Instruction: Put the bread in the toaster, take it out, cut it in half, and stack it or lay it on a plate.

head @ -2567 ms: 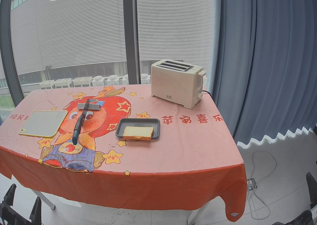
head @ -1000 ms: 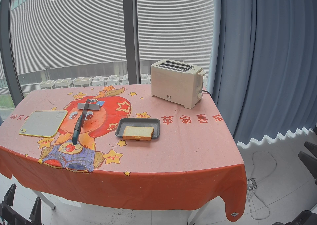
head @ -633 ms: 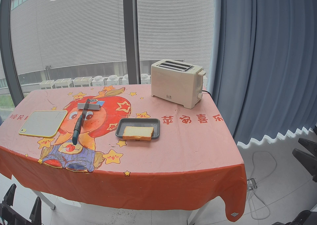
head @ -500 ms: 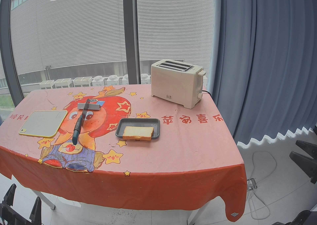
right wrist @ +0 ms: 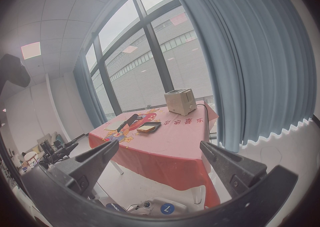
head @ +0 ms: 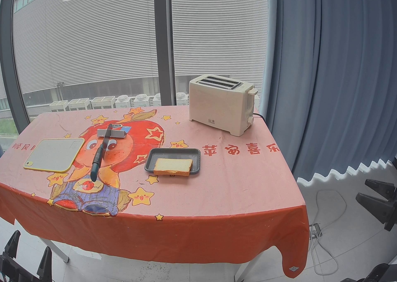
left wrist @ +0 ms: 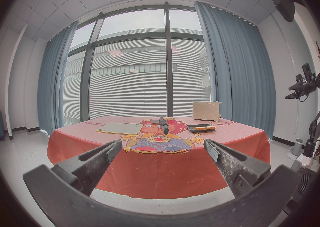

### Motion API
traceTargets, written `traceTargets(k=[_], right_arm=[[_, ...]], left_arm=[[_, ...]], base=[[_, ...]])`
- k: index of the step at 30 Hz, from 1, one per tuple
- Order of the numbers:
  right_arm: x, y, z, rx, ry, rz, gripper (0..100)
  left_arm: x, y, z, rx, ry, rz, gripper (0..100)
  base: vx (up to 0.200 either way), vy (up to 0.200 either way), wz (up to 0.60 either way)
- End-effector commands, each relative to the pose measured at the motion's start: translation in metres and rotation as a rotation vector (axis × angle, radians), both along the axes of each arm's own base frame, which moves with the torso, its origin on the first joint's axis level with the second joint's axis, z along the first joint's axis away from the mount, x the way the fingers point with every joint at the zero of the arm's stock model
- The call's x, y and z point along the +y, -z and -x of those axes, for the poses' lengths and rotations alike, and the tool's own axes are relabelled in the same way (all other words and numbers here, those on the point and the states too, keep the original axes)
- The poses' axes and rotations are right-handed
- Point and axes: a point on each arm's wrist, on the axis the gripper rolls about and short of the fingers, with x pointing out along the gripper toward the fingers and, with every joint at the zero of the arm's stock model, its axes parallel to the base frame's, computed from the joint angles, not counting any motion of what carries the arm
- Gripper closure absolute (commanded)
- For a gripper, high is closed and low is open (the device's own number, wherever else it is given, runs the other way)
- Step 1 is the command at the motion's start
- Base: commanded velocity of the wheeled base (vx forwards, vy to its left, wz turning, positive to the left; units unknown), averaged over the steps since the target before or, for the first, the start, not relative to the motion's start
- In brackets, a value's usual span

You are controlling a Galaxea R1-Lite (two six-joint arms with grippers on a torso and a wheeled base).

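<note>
- The bread [head: 173, 166], one pale slice, lies flat in the dark plate [head: 173, 151], against its near rim, around the middle of the desk [head: 231, 187].
- The toaster [head: 221, 104] stands at the far right of the desk with both slots facing up, well apart from the plate.
- The knife [head: 98, 155] lies left of the plate, its dark handle toward the near edge and its blade end across a small grey block [head: 111, 133].
- The cutting board [head: 54, 154] lies flat just left of the knife, not touching it.
- An orange cartoon-printed cloth [head: 186, 233] covers the desk and hangs over its near edge.
- The right pincer [head: 362, 189] is spread wide and holds nothing. It hangs over the floor to the right of the desk's near right corner, in front of the blue curtain [head: 339, 68], with its fingers pointing left.
- The left pincer [left wrist: 162, 144] is also spread wide with nothing between its fingers. It sits low in front of the desk's near left edge and faces the desk.
</note>
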Motion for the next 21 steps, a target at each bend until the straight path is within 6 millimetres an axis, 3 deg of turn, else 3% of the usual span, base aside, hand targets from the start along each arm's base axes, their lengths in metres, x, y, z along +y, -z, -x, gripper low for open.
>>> traceTargets(k=[1, 14, 21], right_arm=[[0.002, 0.001, -0.001, 0.013, -0.017, -0.003, 0], [0.007, 0.009, -0.012, 0.093, -0.035, 0.005, 0], [0.019, 0.004, -0.010, 0.197, -0.113, -0.139, 0]], left_arm=[[0.000, 0.005, 0.000, 0.003, 0.000, 0.000, 0], [0.000, 0.005, 0.000, 0.005, 0.000, 0.000, 0], [0.000, 0.005, 0.000, 0.005, 0.000, 0.000, 0]], base=[[0.000, 0.000, 0.00], [0.000, 0.000, 0.00], [0.000, 0.000, 0.00]])
